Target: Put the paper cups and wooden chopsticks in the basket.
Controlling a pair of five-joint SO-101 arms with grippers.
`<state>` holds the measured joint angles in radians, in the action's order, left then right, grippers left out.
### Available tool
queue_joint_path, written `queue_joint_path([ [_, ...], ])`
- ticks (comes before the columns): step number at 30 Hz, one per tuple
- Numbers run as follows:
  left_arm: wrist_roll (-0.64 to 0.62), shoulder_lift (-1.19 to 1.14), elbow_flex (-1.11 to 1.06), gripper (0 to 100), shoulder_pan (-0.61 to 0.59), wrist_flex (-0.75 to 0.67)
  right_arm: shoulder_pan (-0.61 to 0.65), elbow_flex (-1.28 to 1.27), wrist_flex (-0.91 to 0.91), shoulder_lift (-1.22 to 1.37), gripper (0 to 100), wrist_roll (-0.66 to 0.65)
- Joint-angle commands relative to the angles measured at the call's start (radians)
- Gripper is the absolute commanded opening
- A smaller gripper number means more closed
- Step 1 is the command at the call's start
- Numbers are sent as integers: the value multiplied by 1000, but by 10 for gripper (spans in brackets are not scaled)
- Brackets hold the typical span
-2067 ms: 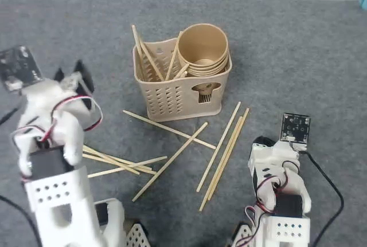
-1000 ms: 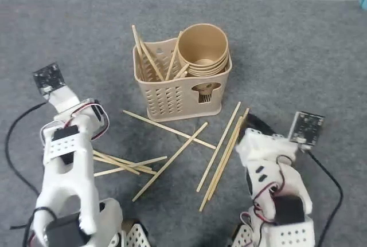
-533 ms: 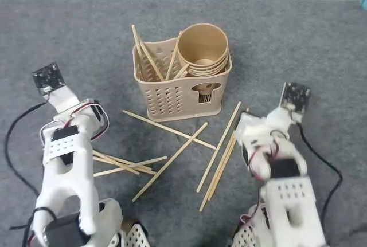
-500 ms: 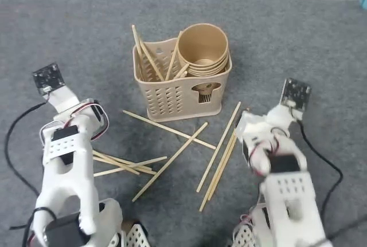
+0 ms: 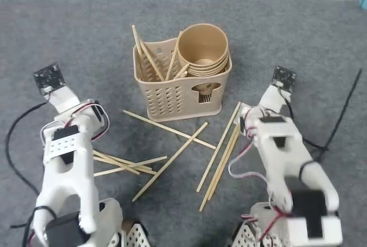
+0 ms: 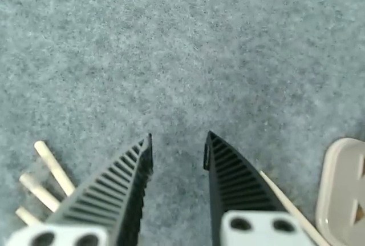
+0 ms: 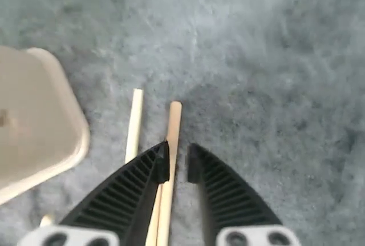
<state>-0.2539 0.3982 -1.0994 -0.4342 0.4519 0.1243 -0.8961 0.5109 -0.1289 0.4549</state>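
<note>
A beige slotted basket [image 5: 182,95] holds stacked paper cups [image 5: 202,49] and a few upright chopsticks [image 5: 144,52]. Several loose chopsticks [image 5: 172,155] lie on the grey carpet in front of it. My right gripper [image 5: 243,122] is low over the far ends of a chopstick pair [image 5: 226,149] right of the basket. In the right wrist view this gripper [image 7: 178,149] is narrowly open, one chopstick end [image 7: 173,117] passing under a finger [image 7: 137,192]. My left gripper [image 6: 179,140] is open over bare carpet, chopstick ends [image 6: 50,169] beside it.
The left arm [image 5: 67,146] stands at the front left, the right arm [image 5: 281,155] at the front right, its cable [image 5: 335,132] trailing right. A basket corner [image 6: 345,189] edges the left wrist view. Another basket corner [image 7: 34,115] lies beside the right gripper.
The right arm unfolded and swung forward, bringing its gripper down to the chopstick pair right of the basket. The left arm lowered earlier and has since kept still.
</note>
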Motion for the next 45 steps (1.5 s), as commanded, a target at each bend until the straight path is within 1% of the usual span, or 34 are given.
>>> queue_joint_path([
  [1,0,0,45,137,2,3,-13,135,73,61,176,-28],
  [8,0,0,45,137,3,3,-15,176,71,91,176,-28],
  [13,0,0,45,137,5,2,-15,172,8,120,177,-28],
  [17,0,0,47,137,5,2,-15,195,15,177,176,-28],
  [19,0,0,47,137,5,2,-15,216,53,193,139,-28],
  [22,0,0,45,137,3,2,-10,258,119,206,30,-34],
  [23,0,0,45,137,3,2,-12,265,127,206,8,-34],
  [25,0,0,45,137,3,2,-13,269,131,208,19,-35],
  [28,0,0,45,137,3,2,-12,267,137,208,38,-77],
  [31,0,0,45,137,3,2,-15,267,142,208,5,-83],
  [36,2,0,45,137,3,2,-18,252,182,194,8,-83],
  [41,2,0,45,137,2,2,-82,238,255,122,8,-81],
  [45,2,0,47,138,0,2,-145,164,257,16,8,-81],
])
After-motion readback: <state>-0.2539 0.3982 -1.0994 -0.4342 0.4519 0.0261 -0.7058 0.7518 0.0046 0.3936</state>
